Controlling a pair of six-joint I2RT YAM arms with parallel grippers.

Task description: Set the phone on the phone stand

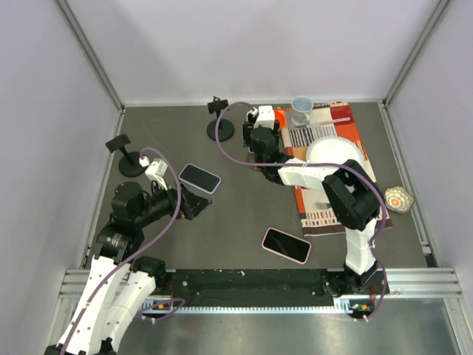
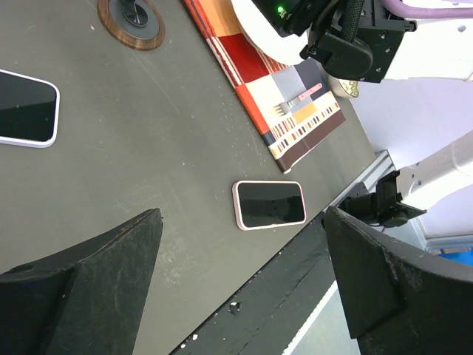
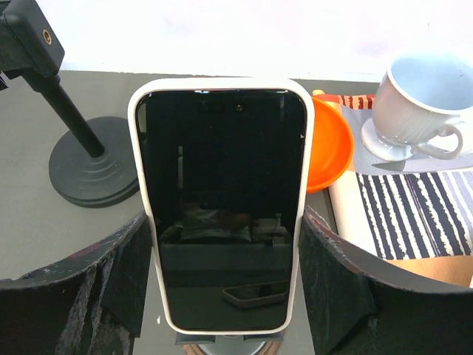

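A phone in a white case (image 3: 222, 200) stands upright on the ledge of a phone stand with a round brown base (image 3: 222, 347). My right gripper (image 3: 225, 259) has a finger against each long edge of this phone and is shut on it. From above, the phone (image 1: 264, 115) is at the back middle, just beyond the right gripper (image 1: 260, 129). The stand's base also shows in the left wrist view (image 2: 133, 22). My left gripper (image 1: 194, 205) is open and empty above the table, its fingers wide apart (image 2: 242, 213).
A pink-cased phone (image 1: 286, 245) (image 2: 269, 204) lies near the front edge and a pale-cased phone (image 1: 199, 177) (image 2: 26, 107) lies mid-left. Two black clamp stands (image 1: 220, 122) (image 1: 126, 155) stand at the back left. A striped placemat (image 1: 325, 214) carries a plate (image 1: 336, 151), cup (image 1: 301, 109) and orange bowl (image 3: 329, 144).
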